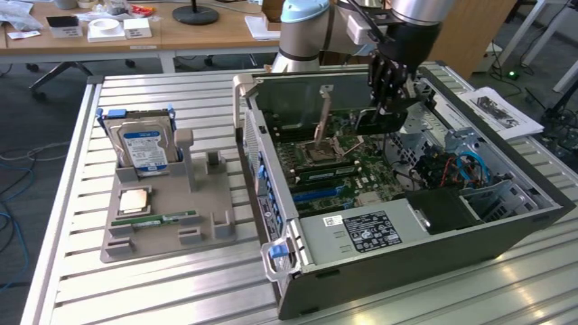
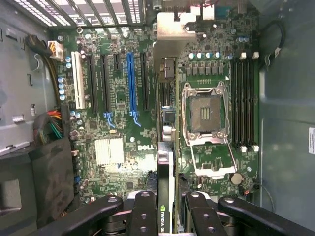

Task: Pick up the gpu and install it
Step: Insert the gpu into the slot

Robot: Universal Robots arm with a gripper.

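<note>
The gpu is a thin dark card, and my gripper is shut on it, holding it above the motherboard inside the open computer case. In the wrist view the gpu appears edge-on between my gripper's black fingers, with its silver end bracket towards the case's rear wall. It hangs over the board between the black expansion slots and the open processor socket. A blue slot lies a little to one side.
A grey holder tray stands on the slatted table at the exterior view's left. It carries an upright hard drive, a processor chip and a green memory stick. Cables and a power supply crowd the case.
</note>
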